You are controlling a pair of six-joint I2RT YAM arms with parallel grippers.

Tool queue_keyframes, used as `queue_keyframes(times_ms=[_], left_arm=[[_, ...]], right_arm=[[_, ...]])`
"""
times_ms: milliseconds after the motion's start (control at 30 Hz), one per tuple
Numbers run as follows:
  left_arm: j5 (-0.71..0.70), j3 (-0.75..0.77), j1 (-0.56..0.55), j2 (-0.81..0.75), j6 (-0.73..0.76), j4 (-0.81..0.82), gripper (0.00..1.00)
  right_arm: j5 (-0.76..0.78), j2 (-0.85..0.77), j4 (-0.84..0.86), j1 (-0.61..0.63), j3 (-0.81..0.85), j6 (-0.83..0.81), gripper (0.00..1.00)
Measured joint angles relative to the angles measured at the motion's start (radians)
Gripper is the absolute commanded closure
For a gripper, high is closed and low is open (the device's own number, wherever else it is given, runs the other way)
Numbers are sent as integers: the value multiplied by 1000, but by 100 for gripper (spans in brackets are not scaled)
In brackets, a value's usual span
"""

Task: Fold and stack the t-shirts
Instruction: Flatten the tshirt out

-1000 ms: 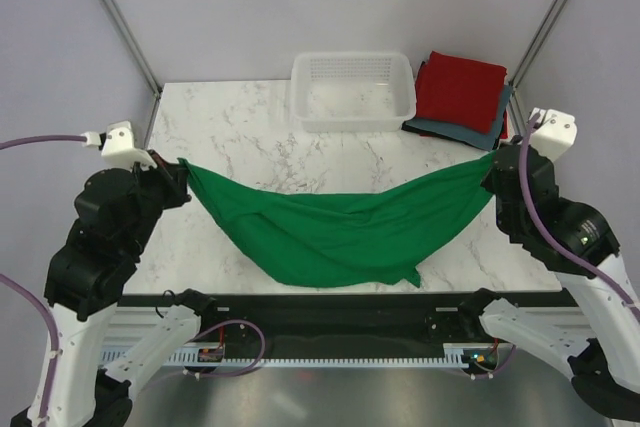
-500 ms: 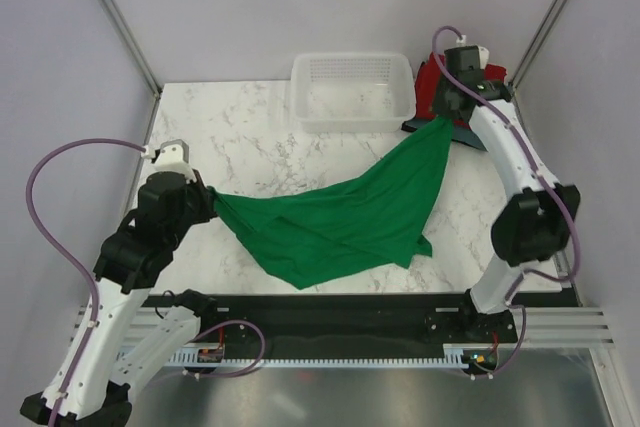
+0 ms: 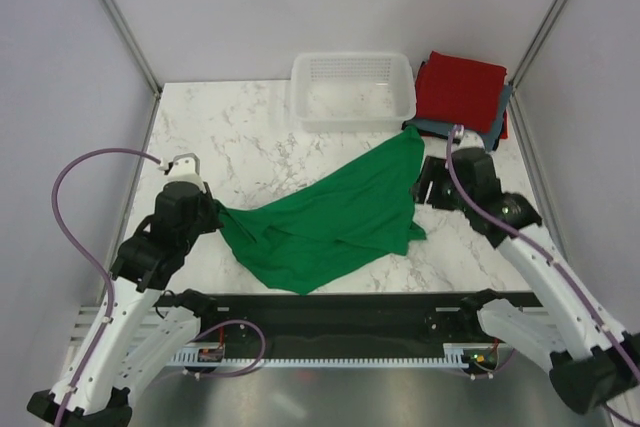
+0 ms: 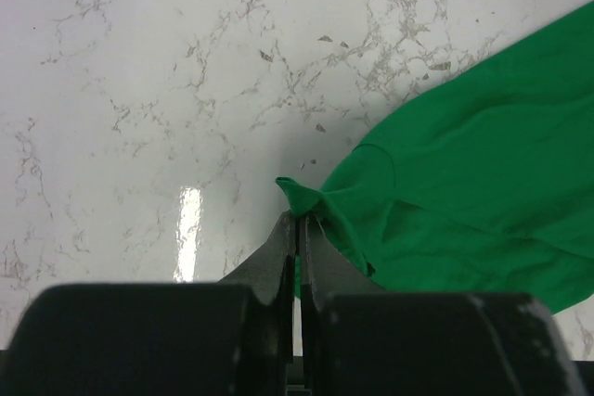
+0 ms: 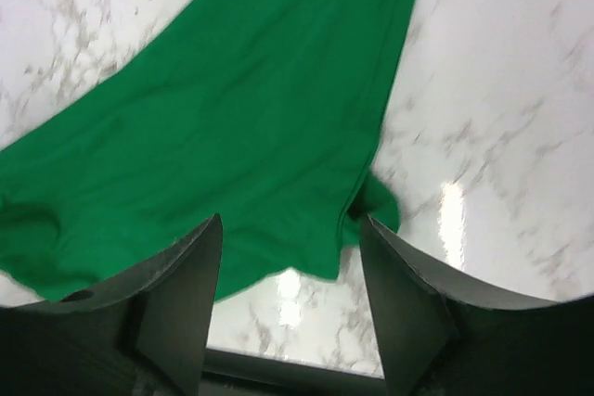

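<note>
The bright green t-shirt [image 3: 330, 217] lies crumpled on the marble table, stretched diagonally from near left to far right. My left gripper [image 3: 213, 215] is shut on its left corner; in the left wrist view the jaws [image 4: 299, 222] pinch a small peak of the green t-shirt [image 4: 464, 183]. My right gripper [image 3: 430, 183] hangs open just right of the shirt's far end, nothing between its fingers. In the right wrist view it [image 5: 290, 224] hovers over the green t-shirt [image 5: 232, 127]. A folded red t-shirt [image 3: 460, 89] rests on a grey-blue one [image 3: 438, 129] at the back right.
A white mesh basket [image 3: 350, 119] stands at the back centre, next to the folded stack. Bare marble table [image 3: 230, 137] shows at the left and behind the green shirt. The metal rail [image 3: 330, 307] runs along the near edge.
My right gripper let go of the shirt's right corner near the stack and drew back toward me. The shirt's right end dropped onto the table. The left arm kept its grip and lowered.
</note>
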Motion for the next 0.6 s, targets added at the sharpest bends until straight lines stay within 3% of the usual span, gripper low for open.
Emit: queue_keyframes(times_ms=[100,233,600], left_arm=[[2,-2,0,-6,0,13,98],[5,-10,0,-8,0,24,98],[6,-11,0,-33,0,30,98]], right_arm=[[-64,-149,52,26,-210,68,43],[-145,-117,74,38,-449,131,48],[-240,8,223,39,-489,177,47]])
